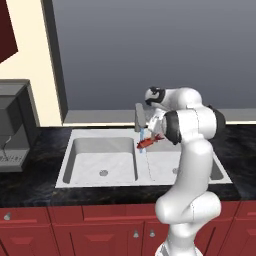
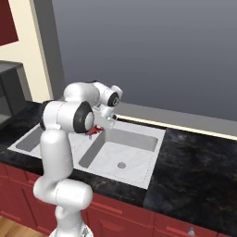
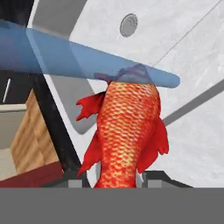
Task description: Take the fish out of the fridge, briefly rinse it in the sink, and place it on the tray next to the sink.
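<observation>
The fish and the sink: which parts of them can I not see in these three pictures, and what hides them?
- Fish tail end: in the hand view it runs under the bottom edge, between the gripper fingertips.
- Fish head: the blue water stream covers it in the hand view.
- Sink, right basin: in the left base view the arm hides much of it.
- Faucet: partly behind the arm.

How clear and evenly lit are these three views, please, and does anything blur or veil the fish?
Left base view: flat even light, soft shading in the sink basins, the fish small but sharp. Right base view: a pale strip of wall runs along the back ledge, and the arm hides part of the fish. Hand view: crisp scales, with the translucent blue water stream veiling the fish's far end; the gripper holds it.
</observation>
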